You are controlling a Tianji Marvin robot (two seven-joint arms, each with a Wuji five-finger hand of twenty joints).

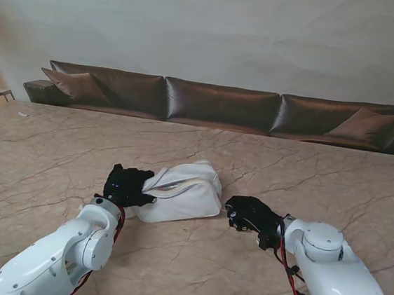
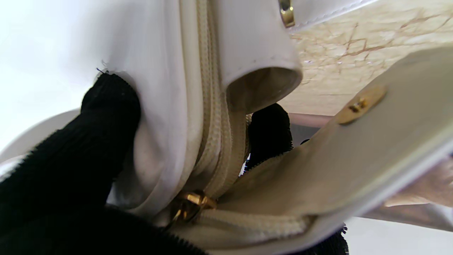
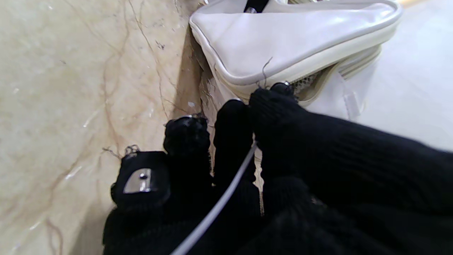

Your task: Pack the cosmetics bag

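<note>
1. The white cosmetics bag (image 1: 182, 192) lies on the marble counter (image 1: 252, 160) between both hands, its zipper partly open.
2. The left hand (image 1: 128, 186) pinches the bag's end beside the gold zipper pull (image 2: 189, 205), steadying it.
3. The right hand (image 1: 250, 214) rests just beside the other end, fingers (image 3: 272, 106) curled together; whether it holds anything, I cannot tell.
4. Next likely calls for widening the mouth or zipping it.
</note>
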